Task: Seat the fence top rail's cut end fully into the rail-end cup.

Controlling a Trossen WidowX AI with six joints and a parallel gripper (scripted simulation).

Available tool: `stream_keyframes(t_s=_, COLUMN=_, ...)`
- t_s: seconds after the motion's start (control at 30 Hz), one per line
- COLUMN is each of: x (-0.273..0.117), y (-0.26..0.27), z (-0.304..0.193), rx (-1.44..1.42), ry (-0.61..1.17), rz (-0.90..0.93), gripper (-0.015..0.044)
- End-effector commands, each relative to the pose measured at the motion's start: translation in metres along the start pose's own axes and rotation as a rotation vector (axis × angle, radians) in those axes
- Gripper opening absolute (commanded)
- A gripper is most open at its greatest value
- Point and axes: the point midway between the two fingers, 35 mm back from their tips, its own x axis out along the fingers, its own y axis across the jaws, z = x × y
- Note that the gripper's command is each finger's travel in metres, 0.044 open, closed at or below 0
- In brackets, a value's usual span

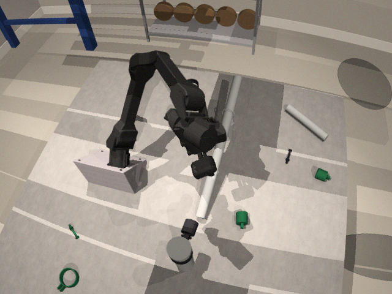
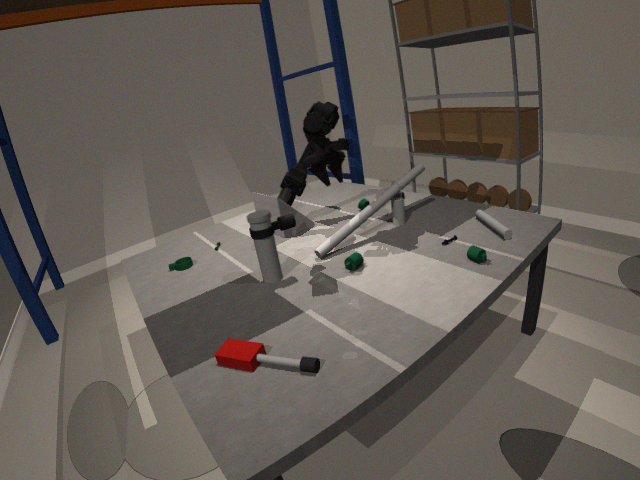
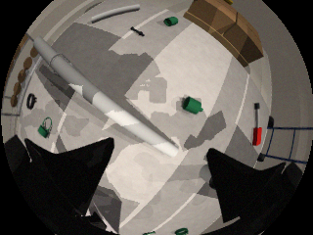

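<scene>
The long grey-white rail [image 1: 206, 197] [image 2: 356, 222] [image 3: 117, 115] slopes through the loop cap [image 2: 397, 195]; its cut end is low, at or just above the table. The black rail-end cup [image 1: 190, 226] [image 2: 285, 222] hangs on the brace band [image 2: 261, 233], just below the post cap [image 1: 179, 247] [image 2: 258, 215] of the big post [image 2: 267, 258]. The cup faces the rail side, higher than the cut end and apart from it. My gripper [image 2: 333, 182] [image 3: 162, 149] is open and empty, above the rail. In the top view the arm hides its fingertips.
A green cup [image 1: 241, 218] [image 2: 354, 261] [image 3: 192, 105] lies beside the rail's low end. Another green cup [image 1: 322, 174], a black bolt [image 1: 288, 156] and a short pipe [image 1: 306, 122] lie farther right. A green band [image 1: 78, 277] lies front left. A red-ended tool [image 2: 240, 353] lies in front of the post.
</scene>
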Motion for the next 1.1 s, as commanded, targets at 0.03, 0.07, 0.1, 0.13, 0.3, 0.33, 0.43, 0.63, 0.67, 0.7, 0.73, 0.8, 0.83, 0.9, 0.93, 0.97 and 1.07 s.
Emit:
stream_keyframes(t_s=0.03, x=0.051, y=0.02, z=0.001, rx=-0.673, ry=0.173, rz=0.178, gripper=0.044)
stream_keyframes(t_s=0.07, x=0.059, y=0.024, z=0.0, rx=-0.777, ry=0.19, rz=0.214, gripper=0.044)
stream_keyframes(t_s=0.1, x=0.066, y=0.028, z=0.0, rx=-0.88, ry=0.205, rz=0.253, gripper=0.044)
stream_keyframes(t_s=0.13, x=0.072, y=0.031, z=-0.001, rx=-0.963, ry=0.215, rz=0.286, gripper=0.044)
stream_keyframes(t_s=0.3, x=0.076, y=0.034, z=-0.002, rx=-1.03, ry=0.223, rz=0.313, gripper=0.044)
stream_keyframes(t_s=0.33, x=0.076, y=0.034, z=-0.002, rx=-1.03, ry=0.223, rz=0.313, gripper=0.044)
stream_keyframes(t_s=0.43, x=0.076, y=0.034, z=-0.002, rx=-1.03, ry=0.223, rz=0.313, gripper=0.044)
stream_keyframes(t_s=0.63, x=0.076, y=0.034, z=-0.002, rx=-1.03, ry=0.223, rz=0.313, gripper=0.044)
stream_keyframes(t_s=0.67, x=0.076, y=0.034, z=-0.002, rx=-1.03, ry=0.223, rz=0.313, gripper=0.044)
stream_keyframes(t_s=0.7, x=0.076, y=0.034, z=-0.002, rx=-1.03, ry=0.223, rz=0.313, gripper=0.044)
stream_keyframes(t_s=0.73, x=0.076, y=0.034, z=-0.002, rx=-1.03, ry=0.223, rz=0.313, gripper=0.044)
stream_keyframes(t_s=0.8, x=0.076, y=0.034, z=-0.002, rx=-1.03, ry=0.223, rz=0.313, gripper=0.044)
stream_keyframes(t_s=0.83, x=0.078, y=0.034, z=-0.002, rx=-1.03, ry=0.223, rz=0.313, gripper=0.044)
stream_keyframes(t_s=0.9, x=0.088, y=0.035, z=-0.005, rx=-1.03, ry=0.223, rz=0.313, gripper=0.044)
stream_keyframes(t_s=0.93, x=0.095, y=0.036, z=-0.008, rx=-1.03, ry=0.223, rz=0.313, gripper=0.044)
stream_keyframes(t_s=0.97, x=0.102, y=0.038, z=-0.01, rx=-1.03, ry=0.222, rz=0.313, gripper=0.044)
stream_keyframes(t_s=1.07, x=0.109, y=0.039, z=-0.013, rx=-1.03, ry=0.222, rz=0.314, gripper=0.044)
